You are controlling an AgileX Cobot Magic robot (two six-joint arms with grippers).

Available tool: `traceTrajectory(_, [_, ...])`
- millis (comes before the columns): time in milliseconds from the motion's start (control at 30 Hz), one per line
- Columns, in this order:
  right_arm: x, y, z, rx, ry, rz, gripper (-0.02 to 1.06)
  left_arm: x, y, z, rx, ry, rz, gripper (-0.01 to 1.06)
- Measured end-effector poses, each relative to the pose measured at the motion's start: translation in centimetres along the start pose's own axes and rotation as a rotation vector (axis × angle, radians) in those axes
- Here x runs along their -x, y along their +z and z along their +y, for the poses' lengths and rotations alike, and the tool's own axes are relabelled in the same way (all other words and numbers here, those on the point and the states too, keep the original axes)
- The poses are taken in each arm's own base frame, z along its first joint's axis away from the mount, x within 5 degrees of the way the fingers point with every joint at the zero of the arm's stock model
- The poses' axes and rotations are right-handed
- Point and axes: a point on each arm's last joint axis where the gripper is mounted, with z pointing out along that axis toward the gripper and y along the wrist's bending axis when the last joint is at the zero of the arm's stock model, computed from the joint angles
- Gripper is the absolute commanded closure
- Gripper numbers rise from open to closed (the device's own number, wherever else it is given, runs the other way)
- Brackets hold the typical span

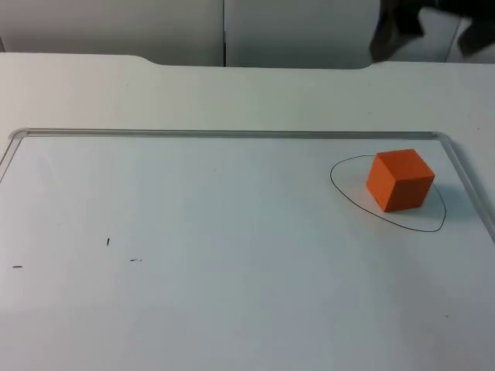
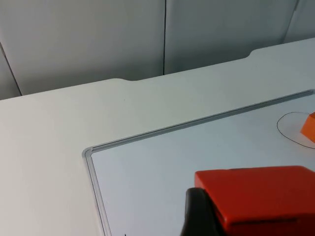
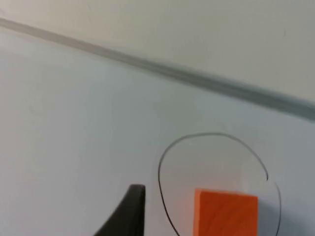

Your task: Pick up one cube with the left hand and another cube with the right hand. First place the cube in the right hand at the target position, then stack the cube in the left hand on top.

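One orange cube (image 1: 400, 180) sits inside the drawn ring (image 1: 340, 185), right gripper (image 3: 135, 206) beside it, apparently let go; left gripper (image 2: 197, 216) clamps the red cube (image 2: 258, 196), which next needs squaring directly above the ringed cube.

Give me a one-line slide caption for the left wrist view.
Left gripper holds a red cube above the whiteboard; second cube sits in the drawn circle.

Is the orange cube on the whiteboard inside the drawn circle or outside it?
Inside. The orange cube rests flat within the black drawn outline on the whiteboard; the right wrist view shows the line curving around it.
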Motion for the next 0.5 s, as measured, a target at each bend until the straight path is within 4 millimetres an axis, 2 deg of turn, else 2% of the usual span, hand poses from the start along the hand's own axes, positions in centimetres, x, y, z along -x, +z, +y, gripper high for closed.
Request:
traceTrajectory(33, [0.4, -2.3, 0.2, 0.016, -0.016, -0.055, 0.00, 0.0, 0.0, 0.0, 0.001, 0.000, -0.005, 0.89])
traceTrajectory(100, [0.8, -8.2, 0.8, 0.048, -0.057, -0.201, 0.00, 0.2, 0.0, 0.0, 0.003, -0.001, -0.019, 0.89])
traceTrajectory(133, [0.8, -8.2, 0.8, 0.048, -0.057, -0.201, 0.00, 0.2, 0.0, 0.0, 0.003, -0.001, -0.019, 0.89])
traceTrajectory(167, [0.7, -11.2, 1.1, 0.057, -0.078, -0.277, 0.00, 0.3, 0.0, 0.0, 0.000, -0.005, -0.036, 0.89])
traceTrajectory(300, [-1.9, -22.0, 1.9, 0.077, -0.130, -0.552, 0.00, 0.9, 0.2, -0.2, -0.032, -0.006, -0.074, 0.89])
traceTrajectory(333, [-1.9, -22.0, 1.9, 0.077, -0.130, -0.552, 0.00, 0.9, 0.2, -0.2, -0.032, -0.006, -0.074, 0.89])
traceTrajectory(400, [-3.7, -26.0, 2.1, 0.068, -0.151, -0.656, 0.00, 1.4, 1.1, -0.4, -0.079, 0.006, -0.071, 0.89])
traceTrajectory(433, [-5.4, -28.4, 2.2, 0.058, -0.169, -0.724, 0.00, 1.6, 1.6, -0.5, -0.105, 0.009, -0.063, 0.89])
traceTrajectory(467, [-6.5, -29.3, 2.3, 0.054, -0.176, -0.747, 0.00, 1.9, 2.2, -0.5, -0.132, 0.007, -0.054, 0.89])
traceTrajectory(500, [-6.5, -29.3, 2.3, 0.054, -0.176, -0.747, 0.00, 1.9, 2.2, -0.5, -0.132, 0.007, -0.054, 0.89])
